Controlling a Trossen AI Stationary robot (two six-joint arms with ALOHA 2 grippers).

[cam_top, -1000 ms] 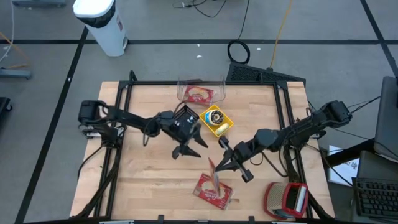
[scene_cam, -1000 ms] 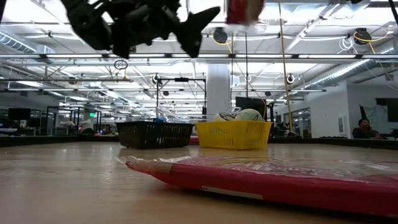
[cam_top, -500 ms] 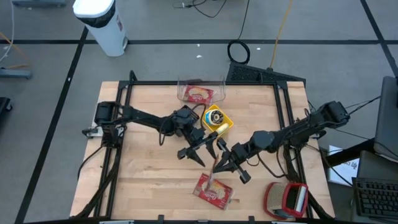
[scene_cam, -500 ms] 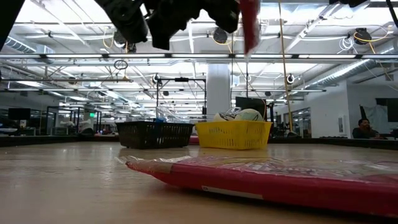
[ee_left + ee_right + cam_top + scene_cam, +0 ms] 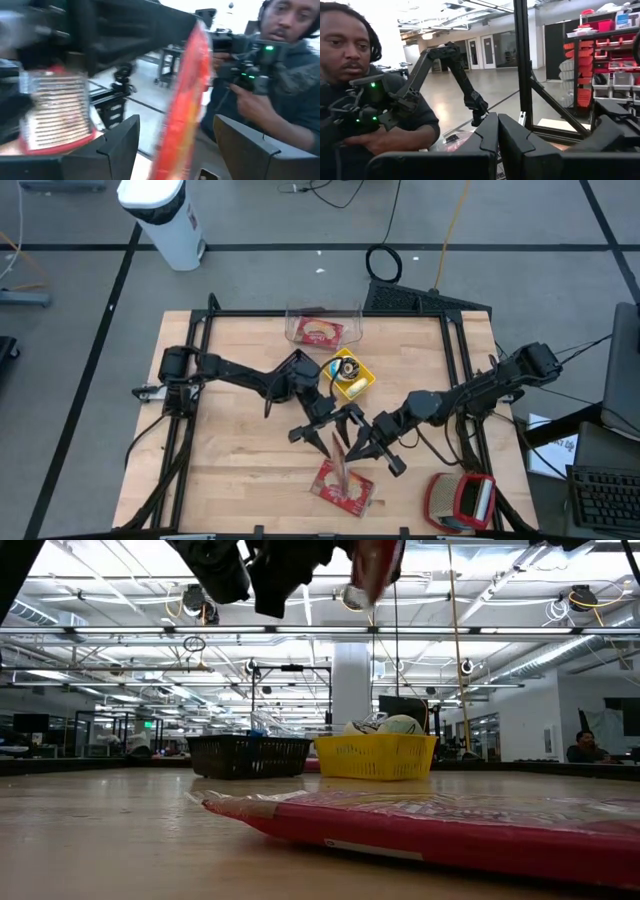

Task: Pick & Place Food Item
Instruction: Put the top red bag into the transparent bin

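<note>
A red food packet (image 5: 184,95) hangs edge-on above the middle of the table, with my right gripper (image 5: 356,444) shut on it. My left gripper (image 5: 334,434) reaches in level from the table's left. It is open, one finger on each side of the packet and neither touching it. The low view shows the held packet (image 5: 376,564) high above the tabletop. A second red packet (image 5: 343,485) lies flat on the wood near the front edge, under the two grippers. My right gripper pinches the red packet between its two shut fingers (image 5: 490,134), coming from the table's right and tipped a little upward. The gripper's own body hides the exact place of contact. The packet (image 5: 343,460) stands on edge, clear of the table.
A yellow basket of items sits behind the grippers, and a clear tub (image 5: 322,328) holding a red packet stands at the far edge. A red-and-white item (image 5: 460,500) lies at the near right corner. A person (image 5: 280,85) with a hand-held device stands at the table's near side.
My left gripper has swung toward the table's right and near side, turning as it went. Its open fingers now stand on either side of the packet that the right gripper holds. The packet has stayed aloft.
</note>
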